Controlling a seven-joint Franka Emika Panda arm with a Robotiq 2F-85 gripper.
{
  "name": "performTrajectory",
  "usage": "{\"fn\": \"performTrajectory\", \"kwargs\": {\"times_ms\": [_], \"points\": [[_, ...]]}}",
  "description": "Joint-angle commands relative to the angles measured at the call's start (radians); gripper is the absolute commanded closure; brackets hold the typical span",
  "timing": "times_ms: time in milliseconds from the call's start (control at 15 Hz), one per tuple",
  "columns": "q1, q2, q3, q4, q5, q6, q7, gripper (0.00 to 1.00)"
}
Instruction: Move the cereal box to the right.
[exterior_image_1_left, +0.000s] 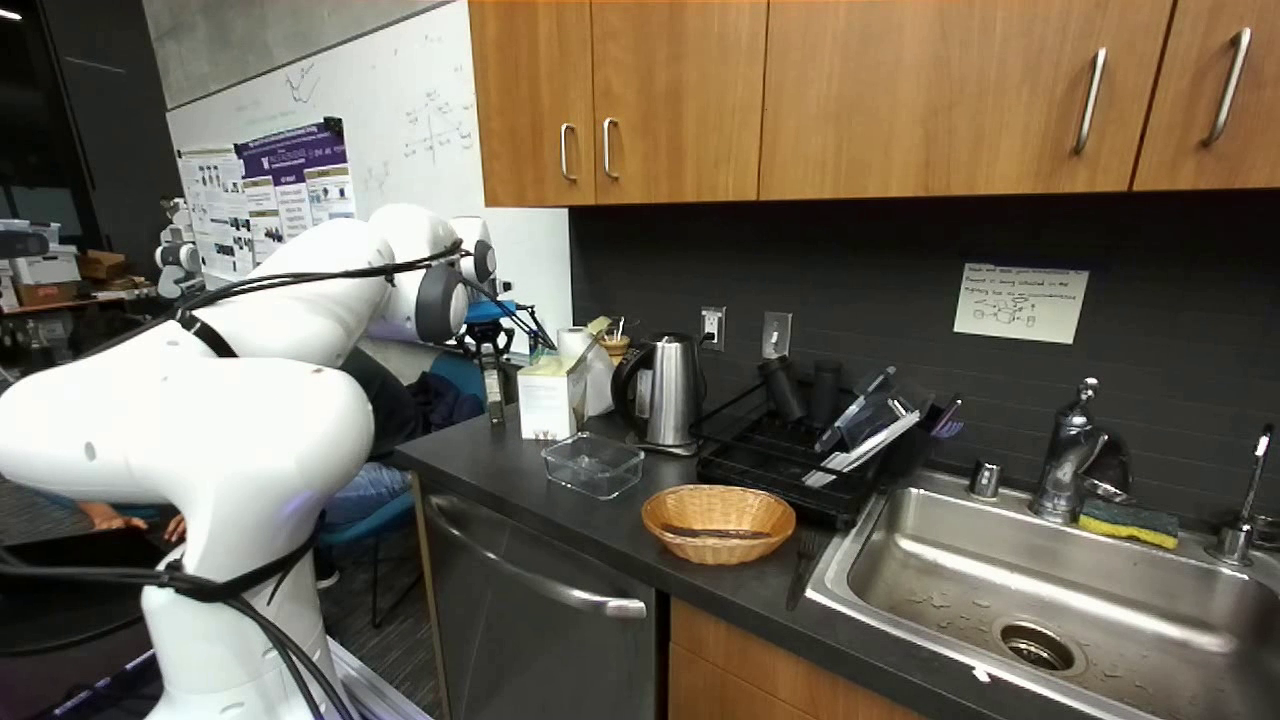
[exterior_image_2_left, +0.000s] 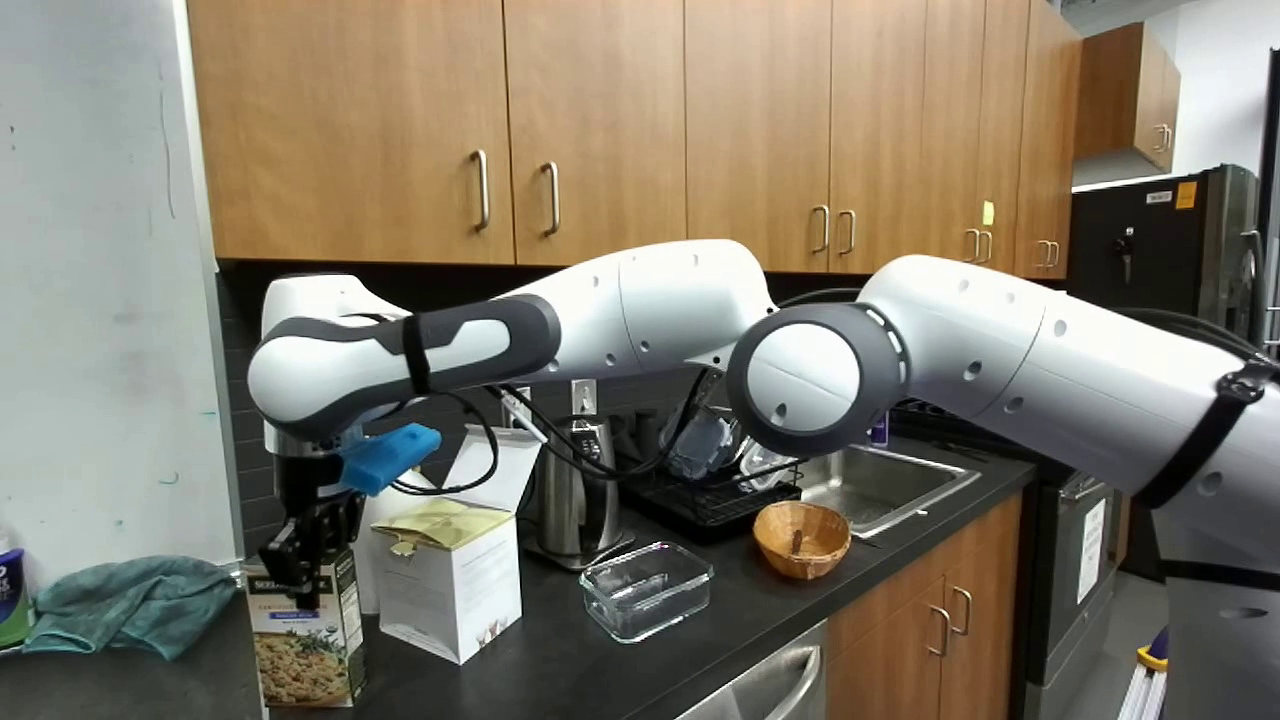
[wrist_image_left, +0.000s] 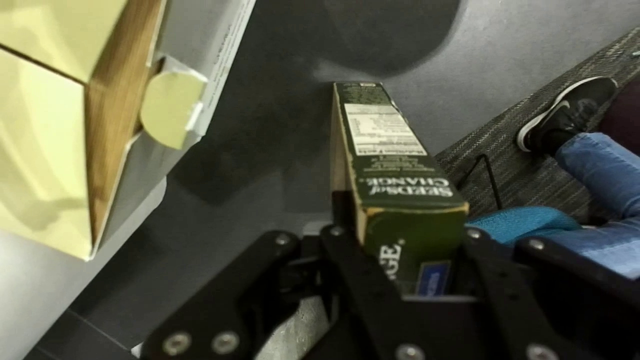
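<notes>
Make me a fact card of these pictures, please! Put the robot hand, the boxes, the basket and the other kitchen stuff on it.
Place: kitchen counter with a sink
Green box: upright, says "SEEDS of CHANGE"
Gripper: jaws on both sides of the green box's top; squeezing or not, can't tell
White box: beside the green box, big flap up
Glass dish: on the counter
Basket: long dark thing inside
Kettle: steel, near the dish rack
Sponge: at the sink's back edge
</notes>
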Motion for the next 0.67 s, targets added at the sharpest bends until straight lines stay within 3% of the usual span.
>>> {"fn": "performTrajectory", "kwargs": {"times_ms": [0, 600], "points": [[-0.003, -0.027, 0.017, 0.007, 0.012, -0.054, -0.026, 0.88], [-0.002, -0.061, 0.049, 0.002, 0.008, -0.123, -0.035, 0.88]]}}
